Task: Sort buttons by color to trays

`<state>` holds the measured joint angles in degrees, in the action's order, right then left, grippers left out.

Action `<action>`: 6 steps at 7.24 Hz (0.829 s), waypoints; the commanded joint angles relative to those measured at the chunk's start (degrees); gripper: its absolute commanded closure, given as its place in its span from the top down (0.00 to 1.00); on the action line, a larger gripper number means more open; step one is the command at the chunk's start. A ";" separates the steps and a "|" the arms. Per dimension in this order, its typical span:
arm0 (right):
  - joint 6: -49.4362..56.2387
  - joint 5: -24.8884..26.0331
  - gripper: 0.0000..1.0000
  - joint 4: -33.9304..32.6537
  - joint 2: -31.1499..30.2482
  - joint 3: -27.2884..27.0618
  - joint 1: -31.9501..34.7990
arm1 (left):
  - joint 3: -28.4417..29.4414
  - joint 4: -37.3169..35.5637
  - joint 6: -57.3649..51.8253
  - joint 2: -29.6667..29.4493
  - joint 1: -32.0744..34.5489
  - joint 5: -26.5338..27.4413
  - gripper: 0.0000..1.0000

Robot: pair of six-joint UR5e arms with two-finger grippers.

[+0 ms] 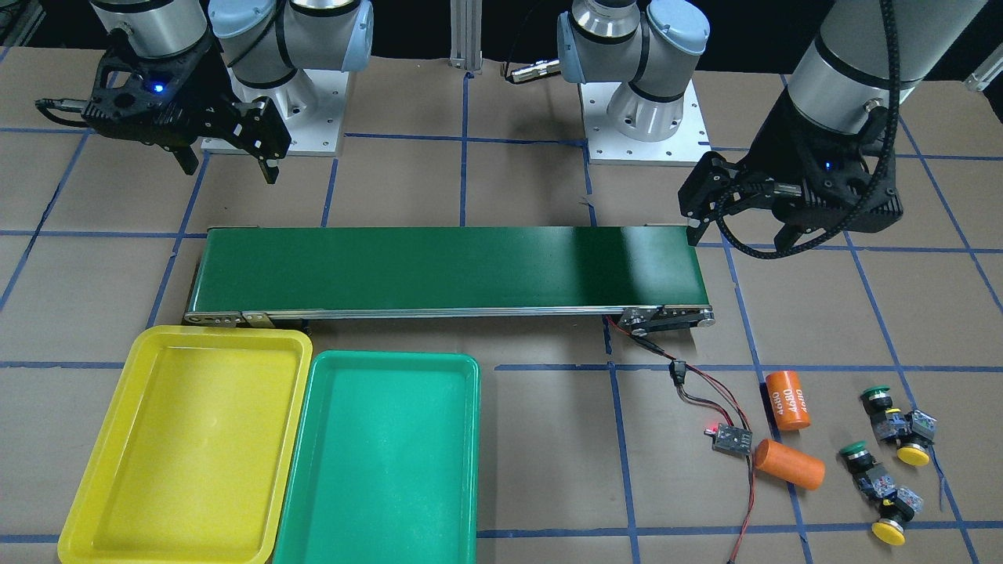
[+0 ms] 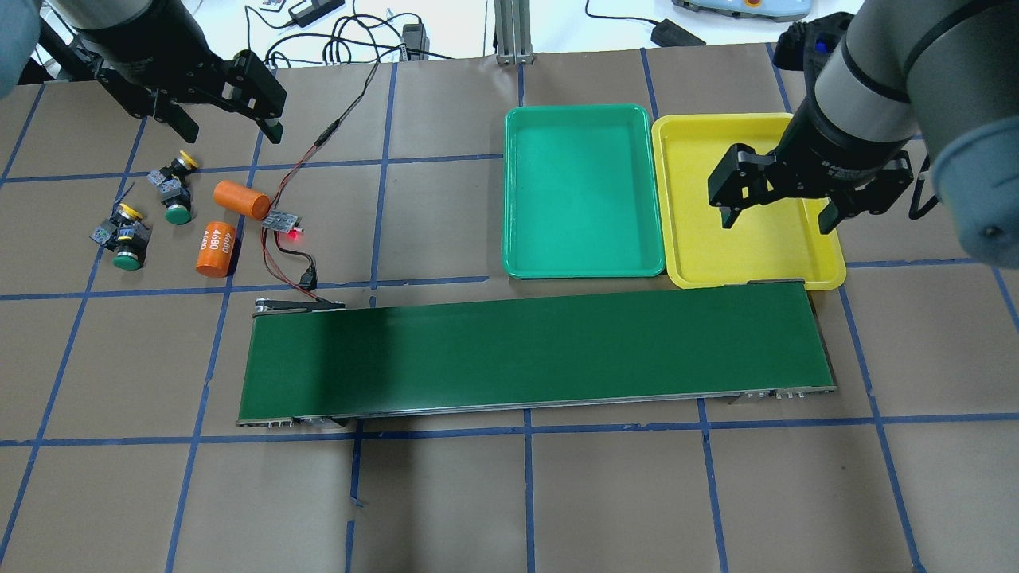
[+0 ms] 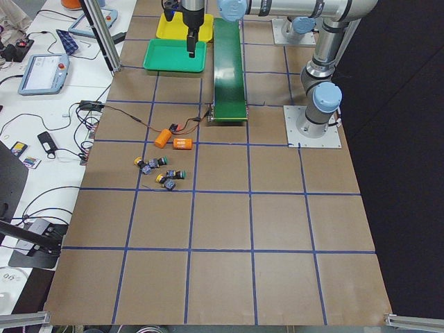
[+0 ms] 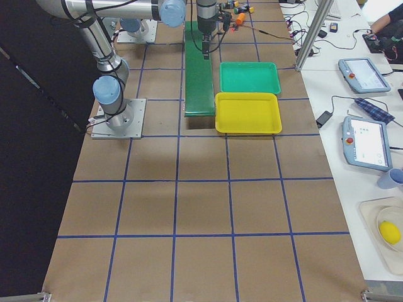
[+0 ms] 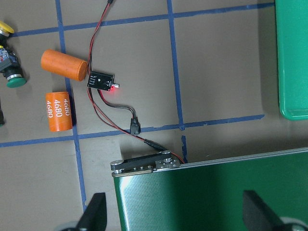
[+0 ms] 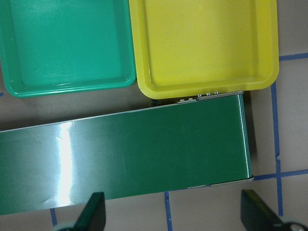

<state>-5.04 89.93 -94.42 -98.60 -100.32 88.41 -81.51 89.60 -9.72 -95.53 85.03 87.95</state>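
Four buttons lie in two pairs on the table at my left end: green-capped [image 2: 177,215] with yellow-capped [image 2: 187,157], and green-capped [image 2: 126,260] with yellow-capped [image 2: 130,211]. My left gripper [image 2: 227,127] hangs open and empty above the table, just beyond them and near the belt's left end. The yellow tray [image 2: 748,247] and green tray [image 2: 585,191] sit side by side, both empty, behind the belt's right half. My right gripper [image 2: 776,221] hovers open and empty over the belt's right end. The left wrist view catches one green button [image 5: 17,81] at its edge.
A long dark-green conveyor belt [image 2: 533,350] runs across the middle. Two orange cylinders [image 2: 241,199] [image 2: 215,248] lie beside the buttons. A small circuit board with a red light [image 2: 283,221] and its red and black wires lead to the belt's left end.
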 commanded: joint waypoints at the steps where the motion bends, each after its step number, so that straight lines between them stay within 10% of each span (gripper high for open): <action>1: -0.06 0.16 1.00 -0.06 -1.85 -2.76 0.01 | 0.12 0.05 0.14 -0.01 0.05 -0.33 1.00; 6: 0.03 -0.02 1.00 -0.50 -3.09 -3.04 0.01 | 0.39 -0.74 -7.71 -5.00 -8.61 -0.50 1.00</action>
<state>-5.00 90.05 -94.63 -101.61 -103.19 88.42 -81.16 89.04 -12.51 -98.44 80.45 87.63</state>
